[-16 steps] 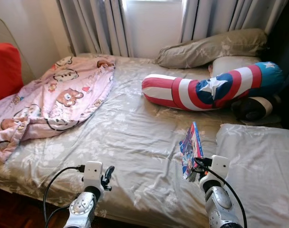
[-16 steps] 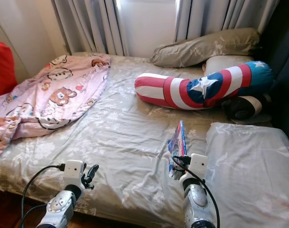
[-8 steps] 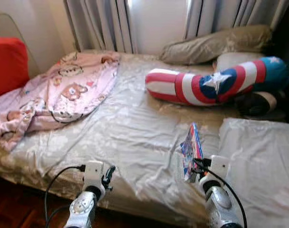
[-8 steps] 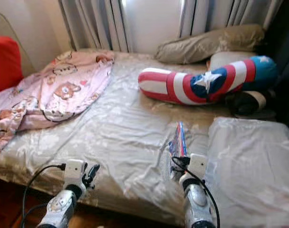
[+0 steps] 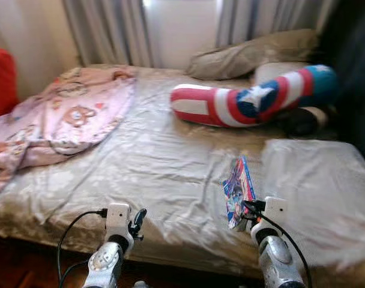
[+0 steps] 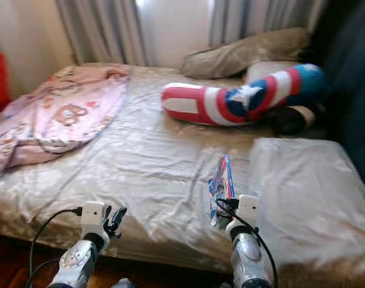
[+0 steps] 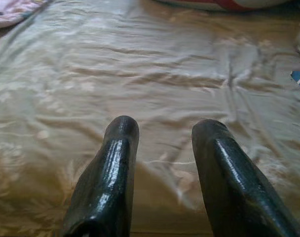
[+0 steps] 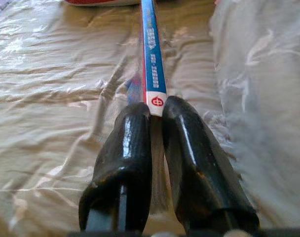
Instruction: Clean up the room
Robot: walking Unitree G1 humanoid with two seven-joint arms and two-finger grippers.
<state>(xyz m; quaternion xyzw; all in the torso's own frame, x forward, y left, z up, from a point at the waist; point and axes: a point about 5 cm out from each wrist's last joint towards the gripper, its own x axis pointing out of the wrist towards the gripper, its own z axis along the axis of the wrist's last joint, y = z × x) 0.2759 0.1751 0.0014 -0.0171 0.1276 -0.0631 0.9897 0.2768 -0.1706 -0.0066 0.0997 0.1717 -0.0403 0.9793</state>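
Since a second ago the whole view has swung and blurred, which is the camera's own motion; the bed's things lie as they did, and the book has stayed upright in the same grip.

The right pincer (image 8: 156, 114) is closed almost fully, its two black fingers (image 8: 124, 148) clamping the lower edge of a thin, colourful book (image 5: 238, 191), which stands on edge above the near part of the bed (image 5: 164, 162). The left pincer (image 7: 162, 133) hangs over bare sheet near the bed's front edge, fingers parted and holding nothing.

The likely trouble lies in that grip: only a narrow strip of a slim, glossy cover sits between the fingers, so a jolt while walking could let the book pivot or slide out and drop to the bed or the floor. Its tall free end could also snag on bedding.

On the blue spine runs a line of white print, too small and blurred to read, with a small red round mark on a white patch at the end.

Beyond the book lies a grey pillow (image 5: 314, 180) on the right, a long red, white and blue cushion with a star (image 5: 254, 102) across the middle, and a pink blanket with bears (image 5: 62, 120) on the left.
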